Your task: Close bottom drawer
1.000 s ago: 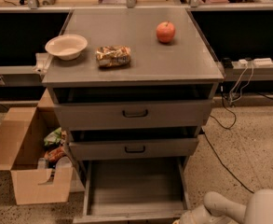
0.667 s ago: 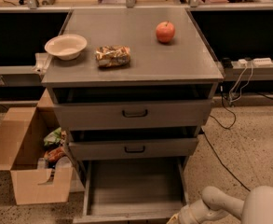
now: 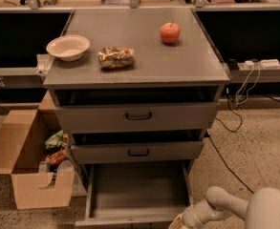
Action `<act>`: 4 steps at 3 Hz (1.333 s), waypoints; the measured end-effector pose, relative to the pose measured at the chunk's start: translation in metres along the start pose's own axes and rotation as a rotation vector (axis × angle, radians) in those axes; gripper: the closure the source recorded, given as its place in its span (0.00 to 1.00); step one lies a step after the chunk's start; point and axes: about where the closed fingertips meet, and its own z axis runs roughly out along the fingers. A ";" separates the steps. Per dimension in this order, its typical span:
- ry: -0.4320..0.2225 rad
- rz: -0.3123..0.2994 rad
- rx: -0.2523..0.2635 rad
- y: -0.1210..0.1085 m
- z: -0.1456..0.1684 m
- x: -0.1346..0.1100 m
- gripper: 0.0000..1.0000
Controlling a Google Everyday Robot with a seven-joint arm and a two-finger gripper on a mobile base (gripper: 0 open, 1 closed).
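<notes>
The bottom drawer [image 3: 134, 192] of the grey cabinet is pulled far out, showing a wide plain grey tray inside. Its front panel lies at the bottom edge of the view and its handle is hidden. My gripper [image 3: 178, 222] is at the lower right, right at the drawer's front right corner, mostly cut off by the frame edge. The white arm [image 3: 240, 206] reaches in from the bottom right. The two drawers above, one medium-fronted [image 3: 138, 151] and one tall-fronted [image 3: 138, 116], stand slightly open.
On the cabinet top [image 3: 144, 63] are a white bowl [image 3: 68, 46], a snack bag [image 3: 116, 57] and a red apple [image 3: 170, 32]. An open cardboard box [image 3: 29, 163] stands on the floor to the left. Cables [image 3: 235, 104] trail on the floor to the right.
The arm has moved left along the bottom edge, bringing the gripper closer to the bottom drawer's front right corner. The drawer has not visibly moved.
</notes>
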 end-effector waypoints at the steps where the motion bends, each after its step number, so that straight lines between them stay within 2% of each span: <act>1: 0.016 -0.019 0.024 -0.009 -0.002 0.000 1.00; 3: 0.043 -0.071 0.078 -0.032 -0.001 0.000 1.00; 4: 0.063 -0.091 0.122 -0.049 -0.004 -0.002 1.00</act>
